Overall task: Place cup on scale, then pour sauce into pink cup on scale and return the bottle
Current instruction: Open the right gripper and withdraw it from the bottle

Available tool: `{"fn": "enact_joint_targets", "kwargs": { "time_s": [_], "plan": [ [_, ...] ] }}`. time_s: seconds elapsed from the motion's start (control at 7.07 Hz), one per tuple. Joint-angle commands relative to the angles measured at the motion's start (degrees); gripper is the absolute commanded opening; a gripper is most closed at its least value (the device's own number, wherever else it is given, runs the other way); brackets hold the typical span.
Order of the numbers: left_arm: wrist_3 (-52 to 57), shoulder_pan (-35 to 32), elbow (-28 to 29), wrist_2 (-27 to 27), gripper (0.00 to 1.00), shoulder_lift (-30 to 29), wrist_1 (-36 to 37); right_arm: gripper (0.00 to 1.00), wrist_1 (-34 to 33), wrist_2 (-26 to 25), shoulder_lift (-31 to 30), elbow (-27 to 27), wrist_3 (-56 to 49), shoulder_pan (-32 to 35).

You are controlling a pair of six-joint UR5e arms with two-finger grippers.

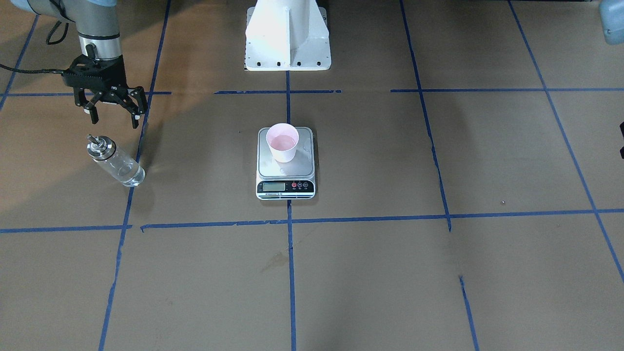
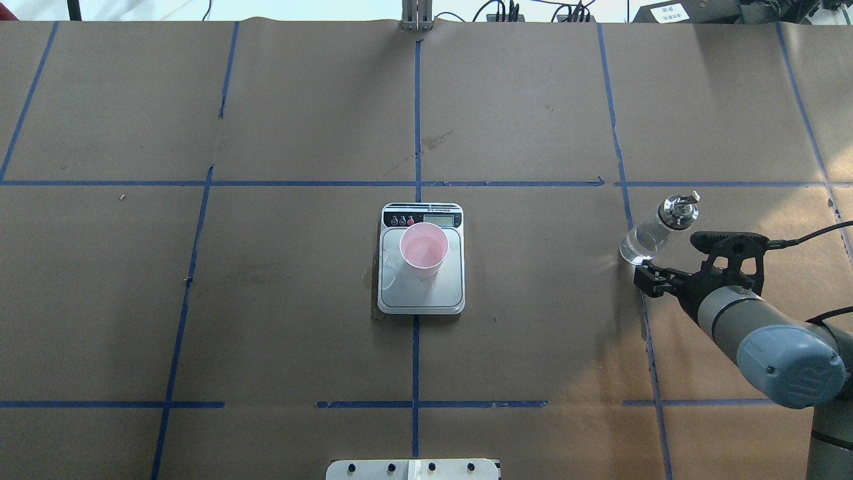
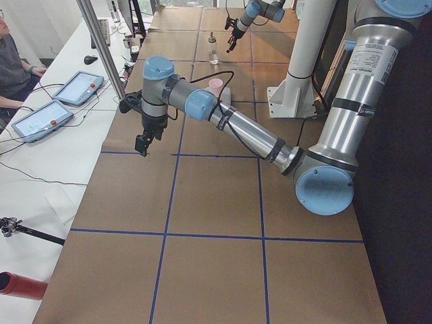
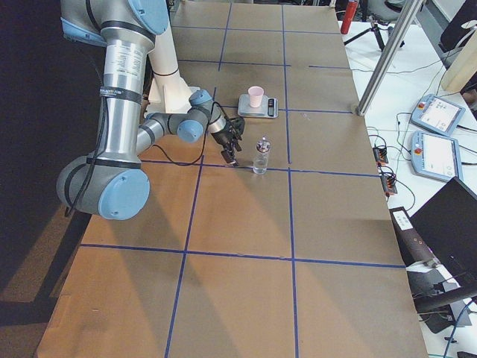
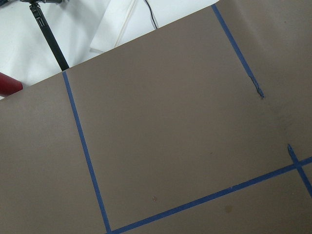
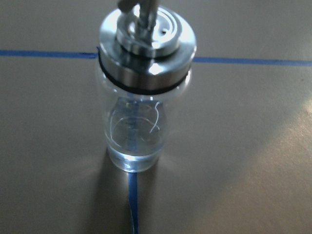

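The pale pink cup point(image 1: 282, 141) stands upright on the steel plate of the scale point(image 1: 298, 169), also in the overhead view point(image 2: 424, 249). The clear glass bottle point(image 2: 656, 230) with silver cap and spout stands upright on the table at my right side, apart from the scale. A little clear sauce point(image 6: 134, 158) shows at its bottom. My right gripper point(image 1: 114, 117) is open and empty, just behind the bottle and not touching it. My left gripper point(image 3: 142, 142) shows only in the exterior left view, held over bare table. It is open.
The white robot base point(image 1: 287, 39) stands behind the scale. Blue tape lines point(image 1: 291, 273) divide the brown table. A side bench with tablets point(image 3: 77, 88) and a seated operator point(image 3: 10, 67) lies beyond the table's far edge.
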Motion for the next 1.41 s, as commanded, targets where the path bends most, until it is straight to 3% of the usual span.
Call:
{"fn": "enact_joint_targets", "kwargs": {
  "time_s": [0.0, 0.28, 0.42, 0.71, 0.85, 0.99, 1.27],
  "plan": [
    [0.3, -0.1, 0.1, 0.0, 1.00, 1.5, 0.0, 1.00, -13.2, 16.6, 0.4, 7.6, -10.2, 8.3],
    [6.0, -0.1, 0.5, -0.3, 1.00, 7.7, -0.6, 1.00, -15.1, 31.6, 0.4, 8.2, -27.9, 23.1],
    [10.7, -0.5, 1.2, -4.1, 1.00, 11.6, -0.7, 1.00, -15.1, 37.7, 0.5, 6.8, -37.2, 31.1],
    [10.7, -3.6, 4.5, -4.7, 1.00, 15.4, -0.9, 1.00, -14.7, 54.3, 3.6, -6.6, -62.4, 51.6],
    [10.3, -4.3, 5.0, -4.9, 1.00, 15.1, -1.6, 1.00, -14.7, 56.6, 3.8, -13.2, -73.1, 57.3],
    [10.7, -4.3, 5.6, -4.7, 1.00, 15.4, -1.7, 1.00, -14.6, 55.7, 3.8, -15.8, -77.2, 59.1],
    [11.1, -4.4, 7.2, -4.8, 1.00, 15.6, -3.5, 1.00, -14.6, 43.1, 3.7, -18.2, -76.8, 59.1]
  ]
}}
